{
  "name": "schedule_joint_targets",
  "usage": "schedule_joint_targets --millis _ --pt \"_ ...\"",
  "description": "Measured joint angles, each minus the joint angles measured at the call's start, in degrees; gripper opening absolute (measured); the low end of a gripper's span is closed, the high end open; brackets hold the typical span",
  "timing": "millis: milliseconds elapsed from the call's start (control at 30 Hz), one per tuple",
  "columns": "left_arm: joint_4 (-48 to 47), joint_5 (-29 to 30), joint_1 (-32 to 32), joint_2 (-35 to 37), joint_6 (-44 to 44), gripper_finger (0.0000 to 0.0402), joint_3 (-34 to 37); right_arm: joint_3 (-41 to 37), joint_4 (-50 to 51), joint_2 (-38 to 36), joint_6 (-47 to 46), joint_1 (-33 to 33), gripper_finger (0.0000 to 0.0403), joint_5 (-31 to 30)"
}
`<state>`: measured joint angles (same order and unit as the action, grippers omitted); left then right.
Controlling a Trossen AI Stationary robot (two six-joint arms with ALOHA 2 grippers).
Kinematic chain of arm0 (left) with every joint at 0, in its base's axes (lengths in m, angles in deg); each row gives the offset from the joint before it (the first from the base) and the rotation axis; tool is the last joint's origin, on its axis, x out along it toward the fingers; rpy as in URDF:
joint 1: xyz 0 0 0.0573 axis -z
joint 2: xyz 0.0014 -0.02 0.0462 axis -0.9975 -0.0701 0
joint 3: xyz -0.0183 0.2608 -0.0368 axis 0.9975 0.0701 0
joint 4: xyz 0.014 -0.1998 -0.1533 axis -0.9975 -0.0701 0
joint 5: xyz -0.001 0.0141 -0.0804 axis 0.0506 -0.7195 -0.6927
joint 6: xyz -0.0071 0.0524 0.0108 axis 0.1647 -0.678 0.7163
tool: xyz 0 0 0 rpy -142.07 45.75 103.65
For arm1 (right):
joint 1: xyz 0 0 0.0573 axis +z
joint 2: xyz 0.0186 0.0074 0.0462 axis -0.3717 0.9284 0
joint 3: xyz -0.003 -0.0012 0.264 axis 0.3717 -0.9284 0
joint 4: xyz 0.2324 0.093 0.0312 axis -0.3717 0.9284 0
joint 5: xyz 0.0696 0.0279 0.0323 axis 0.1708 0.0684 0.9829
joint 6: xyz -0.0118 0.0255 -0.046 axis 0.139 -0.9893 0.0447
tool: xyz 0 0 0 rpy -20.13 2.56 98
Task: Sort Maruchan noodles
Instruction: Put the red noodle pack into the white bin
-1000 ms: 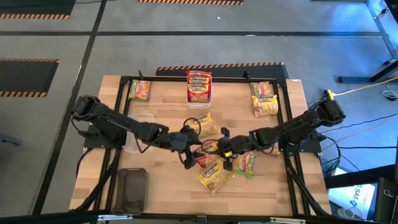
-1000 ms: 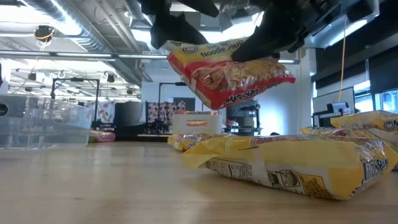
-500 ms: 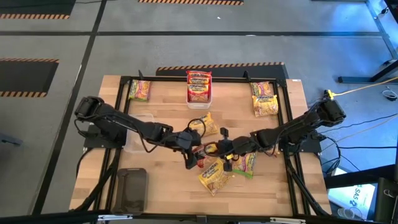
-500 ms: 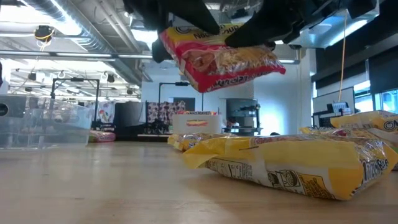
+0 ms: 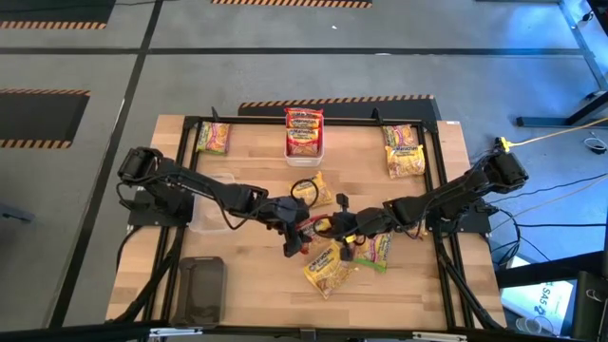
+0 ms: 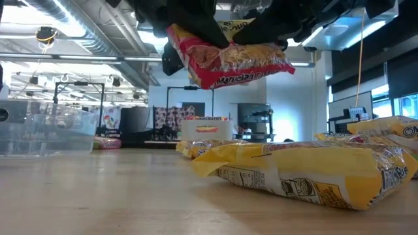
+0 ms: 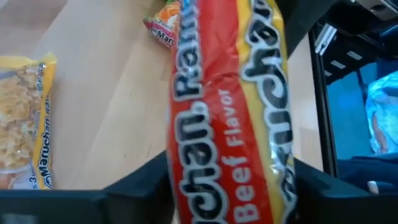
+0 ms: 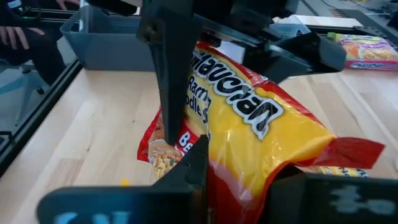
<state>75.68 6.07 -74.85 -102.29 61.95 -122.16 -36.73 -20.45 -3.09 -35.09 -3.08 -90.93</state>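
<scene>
While both arms meet over the middle of the wooden table (image 5: 247, 275), a red and yellow Maruchan beef ramen packet (image 6: 225, 60) hangs in the air between them. The right gripper (image 5: 344, 228) is nearly closed and pinches one end of this packet. The left gripper (image 5: 296, 231) has its fingers on both sides of the other end, but I cannot tell if they press it already. Just below the grippers, a yellow packet (image 5: 328, 269) lies on the table, and a green and pink packet (image 5: 378, 249) lies beside the right gripper. Farther away, a white bin (image 5: 304, 147) with packets stands at the far edge.
</scene>
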Motion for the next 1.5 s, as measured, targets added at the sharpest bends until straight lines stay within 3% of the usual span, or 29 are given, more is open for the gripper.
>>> schedule_joint_targets --millis 133,300,400,533,700,867,1033,1233,1500 --pt "-0.08 -0.33 -0.32 0.00 -1.57 0.0128 0.00 0.00 -0.04 0.00 -0.04 0.00 0.0078 -0.46" --pt "-0.80 -0.41 -1.12 0.59 -5.11 0.0108 0.00 0.25 2.65 -2.36 -0.26 0.00 0.0155 0.73" --pt "-3.92 -0.51 -3.00 2.88 -7.78 0.0109 0.00 3.45 14.76 -7.48 -1.52 0.00 0.0191 2.91" --pt "-8.20 -0.34 -7.14 6.97 -13.69 0.0110 0.04 6.54 29.80 -13.94 -3.91 0.00 0.0217 1.29" --pt "-9.58 2.38 -14.64 11.70 -28.40 0.0110 -0.02 6.21 39.78 -20.04 -2.26 0.00 0.0221 -6.28" --pt "-9.08 3.96 -23.20 13.20 -40.23 0.0111 -0.04 5.64 43.78 -21.00 -0.88 -0.86 0.0211 -15.39" --pt "-8.28 1.68 -32.87 12.27 -45.13 0.0111 -0.02 5.64 45.45 -20.51 -1.30 -2.16 0.0202 -15.28" --pt "-10.92 -7.38 -42.10 7.06 -47.13 0.0109 -4.23 5.64 47.06 -20.46 -1.33 -4.11 0.0198 -15.43" --pt "-27.11 -9.19 -44.23 -6.27 -53.63 0.0108 -19.26 5.64 48.06 -20.46 -3.02 -5.42 0.0198 -15.45"
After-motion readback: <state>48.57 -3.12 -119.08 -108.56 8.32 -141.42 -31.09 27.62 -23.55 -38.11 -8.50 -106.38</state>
